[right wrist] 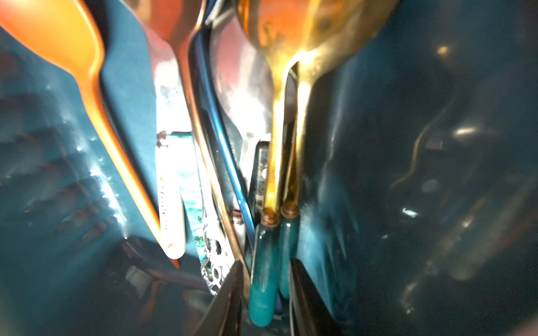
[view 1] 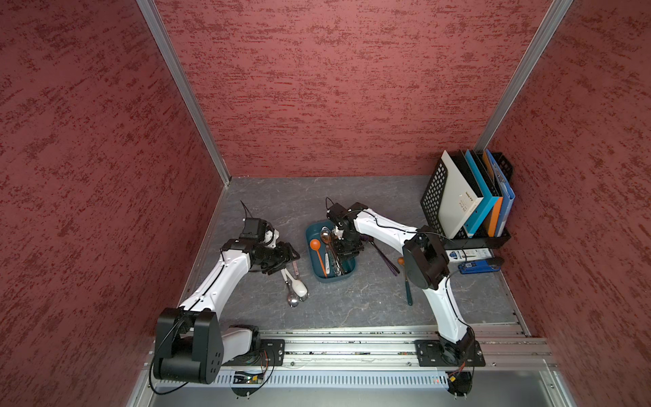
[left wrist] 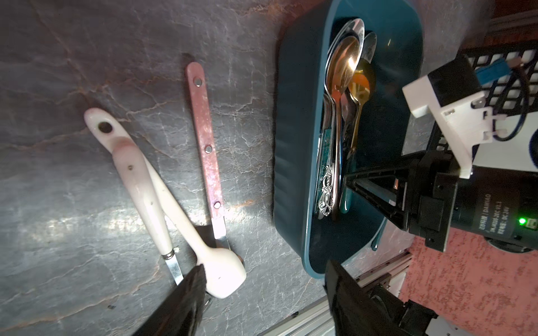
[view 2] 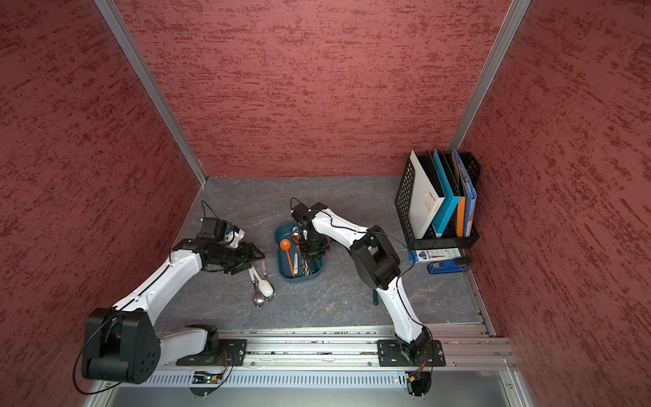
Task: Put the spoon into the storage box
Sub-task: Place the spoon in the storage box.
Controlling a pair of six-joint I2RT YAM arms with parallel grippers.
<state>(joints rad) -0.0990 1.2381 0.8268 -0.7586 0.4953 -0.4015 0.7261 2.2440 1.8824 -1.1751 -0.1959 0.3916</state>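
Note:
The dark teal storage box [view 1: 334,278] [view 2: 299,278] [left wrist: 297,145] sits mid-table and holds several spoons, among them an orange one [view 1: 317,253]. My right gripper [view 1: 343,252] [view 2: 311,252] [right wrist: 265,261] reaches down inside it. Its jaws stand slightly parted on either side of the teal handle of a gold spoon [right wrist: 262,276], open. My left gripper [view 1: 292,259] [left wrist: 264,264] hovers open over the table left of the box. It is just above a white ceramic spoon [left wrist: 224,276], a white-handled one [left wrist: 139,174] and a pink-handled one [left wrist: 205,131].
A purple utensil [view 1: 385,257] and a teal-handled one [view 1: 408,292] lie right of the box, partly under my right arm. A black mesh file rack [view 1: 431,197] with folders fills the back right corner. A blue stapler [view 1: 479,266] lies in front of it. Red walls close three sides.

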